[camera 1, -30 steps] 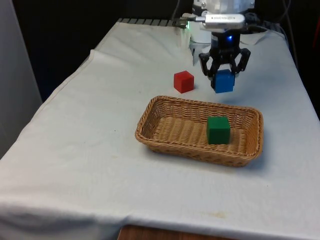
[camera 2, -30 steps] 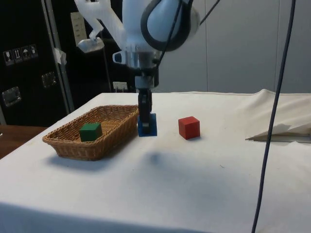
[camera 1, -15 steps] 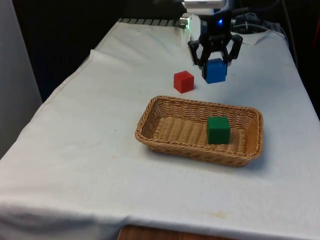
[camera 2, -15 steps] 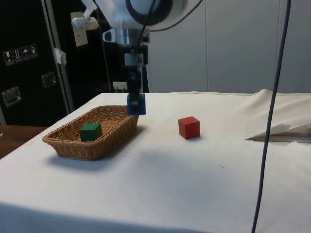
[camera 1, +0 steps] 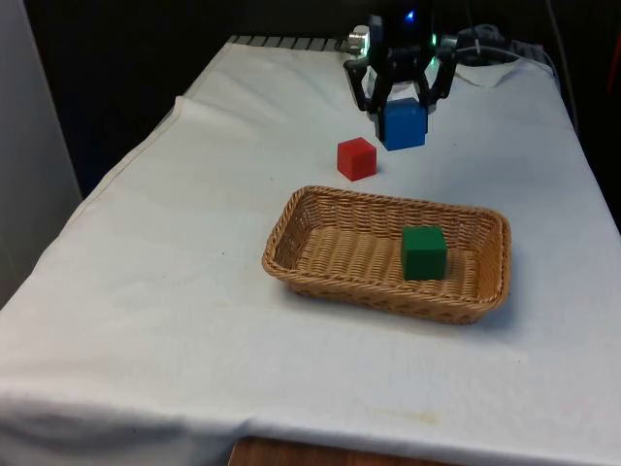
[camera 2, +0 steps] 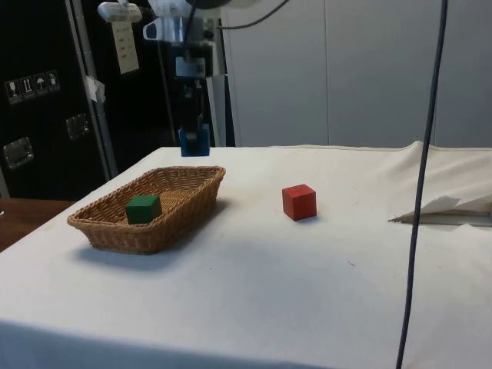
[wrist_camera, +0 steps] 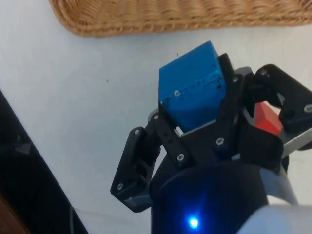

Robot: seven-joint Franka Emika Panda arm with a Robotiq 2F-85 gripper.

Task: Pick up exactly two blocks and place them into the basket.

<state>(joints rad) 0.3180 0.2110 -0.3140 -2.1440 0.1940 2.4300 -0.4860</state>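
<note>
Front view: the black gripper (camera 1: 400, 105) hangs above the white cloth (camera 1: 175, 291), its jaws pinching the blue block (camera 1: 403, 124) clear of the table, beyond the wicker basket (camera 1: 291, 225). A green block (camera 1: 424, 251) sits inside the basket, towards the front view's right. The red block (camera 1: 356, 158) rests on the cloth just beyond the basket's far rim, near its left end in the front view.

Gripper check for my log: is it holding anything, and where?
The gripper holds the blue block, clamped on two opposite side faces.
</note>
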